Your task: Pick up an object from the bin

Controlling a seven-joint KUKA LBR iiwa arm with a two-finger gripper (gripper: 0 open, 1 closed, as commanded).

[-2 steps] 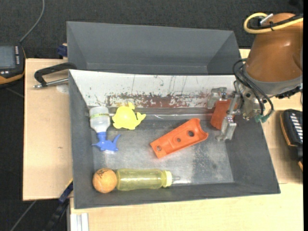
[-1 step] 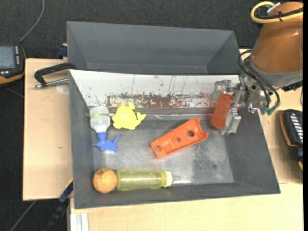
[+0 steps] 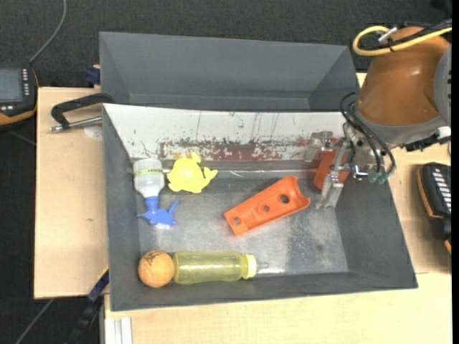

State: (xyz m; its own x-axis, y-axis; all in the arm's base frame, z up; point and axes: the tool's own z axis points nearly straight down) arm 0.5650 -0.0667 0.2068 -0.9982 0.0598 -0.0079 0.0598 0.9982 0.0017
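My gripper (image 3: 331,186) hangs low at the bin's right side, close to the back wall. Its tip is just right of the upper end of an orange flat block with three holes (image 3: 267,205), which lies slanted in the middle of the bin floor. From this view I cannot tell whether the two touch. A pale yellow-green bottle (image 3: 212,267) lies on its side along the front wall, with an orange ball (image 3: 156,269) against its left end.
At the back left lie a yellow duck-shaped toy (image 3: 190,175), a small white-capped bottle (image 3: 148,178) and a small blue figure (image 3: 159,213). The arm's orange cover and cables hang above the bin's right rim.
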